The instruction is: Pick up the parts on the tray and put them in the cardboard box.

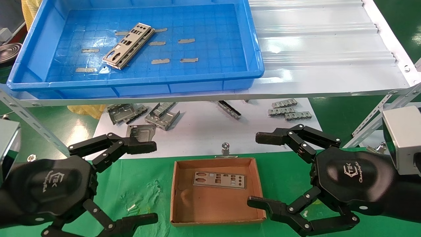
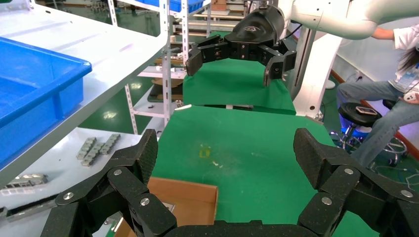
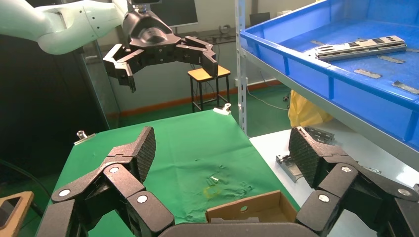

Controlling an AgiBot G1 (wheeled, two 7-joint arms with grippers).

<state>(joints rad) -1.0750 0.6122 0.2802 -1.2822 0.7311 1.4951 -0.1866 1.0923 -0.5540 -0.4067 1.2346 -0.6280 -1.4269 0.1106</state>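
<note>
Now punched flat metal parts (image 1: 129,46) on gridded blue tray (image 1: 260,62); one part (image 1: 219,179) in cardboard box (image 1: 176,197); both fingers spread, empty

The large blue plastic tray (image 1: 210,86) runs off the far edge overhead, its far wall partly seen. How many thin punched silver-grey plates (image 1: 128,46) are stacked in it is unclear. Both arms' bodies are cut off at the left and right edges.

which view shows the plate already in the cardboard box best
The head view: it looks straight down into the cardboard box, so the plate lies fully visible on the floor near the far wall. The left wrist view shows only a box corner with a sliver of metal; the right wrist view shows just the box's wall, no plate.
</note>
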